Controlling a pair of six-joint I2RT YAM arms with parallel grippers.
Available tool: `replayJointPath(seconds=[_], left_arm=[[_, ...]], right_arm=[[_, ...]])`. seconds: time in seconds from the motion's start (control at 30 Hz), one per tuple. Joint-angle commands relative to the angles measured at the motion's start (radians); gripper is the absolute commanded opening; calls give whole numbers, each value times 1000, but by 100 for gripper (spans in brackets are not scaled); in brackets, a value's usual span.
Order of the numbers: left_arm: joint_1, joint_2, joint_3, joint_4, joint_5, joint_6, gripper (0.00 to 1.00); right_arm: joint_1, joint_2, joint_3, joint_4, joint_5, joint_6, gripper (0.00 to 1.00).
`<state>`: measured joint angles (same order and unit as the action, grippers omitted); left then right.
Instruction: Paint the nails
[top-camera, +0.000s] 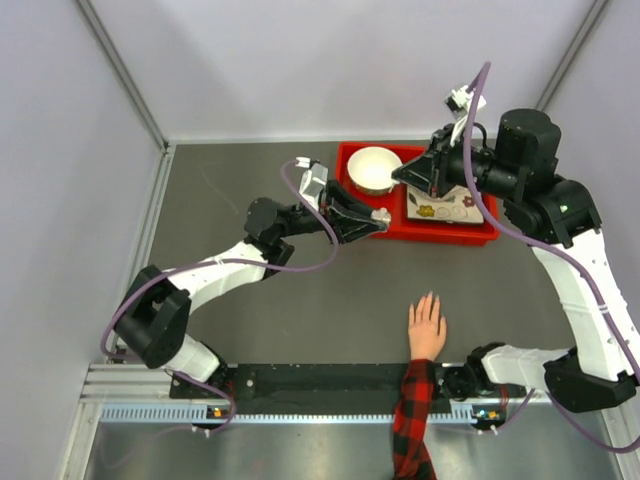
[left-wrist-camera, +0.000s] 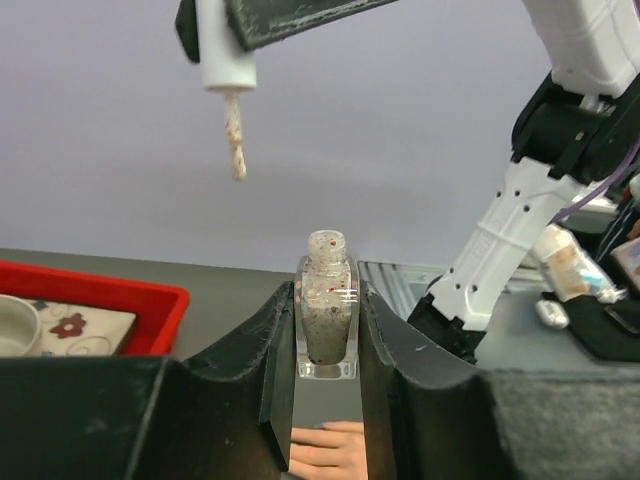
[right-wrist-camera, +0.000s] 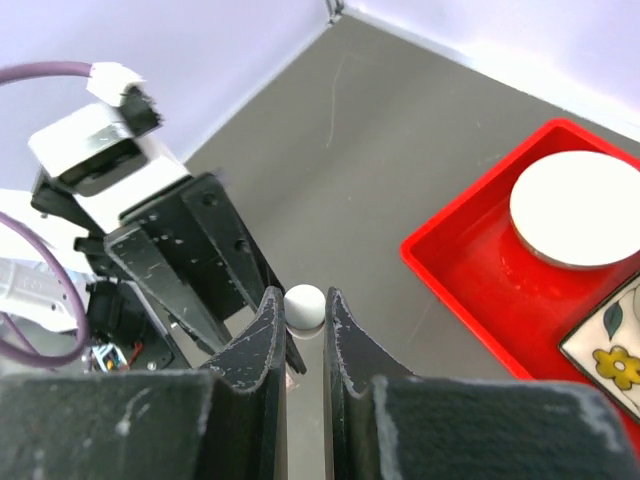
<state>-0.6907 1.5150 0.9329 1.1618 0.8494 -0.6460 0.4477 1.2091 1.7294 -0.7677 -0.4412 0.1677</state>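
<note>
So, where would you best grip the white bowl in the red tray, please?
Probably by its rim, from above: the white bowl sits upright, open side up, in the red tray and looks too wide to span, so pinch its wall.

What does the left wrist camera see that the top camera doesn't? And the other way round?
Only the left wrist view: the speckled polish inside the open bottle pinched between the left fingers, and the brush hanging above it.
Only the top view: the whole hand lying flat, and its plaid sleeve.
Both: the red tray, the bowl, and some of the hand.
</note>
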Motion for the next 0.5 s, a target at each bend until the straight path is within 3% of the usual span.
replayJointPath(seconds=[0.0, 0.13, 0.47], left_arm=[[-27, -78, -5, -120, -10, 239, 0], [-38, -91, 4, -208, -44, 321, 0], [-41, -85, 12, -231, -65, 329, 0]], right_arm=[[5, 12, 47, -48, -53, -27, 0], [20, -8, 15, -39, -77, -16, 0], [60, -23, -17, -67, -44, -37, 0]])
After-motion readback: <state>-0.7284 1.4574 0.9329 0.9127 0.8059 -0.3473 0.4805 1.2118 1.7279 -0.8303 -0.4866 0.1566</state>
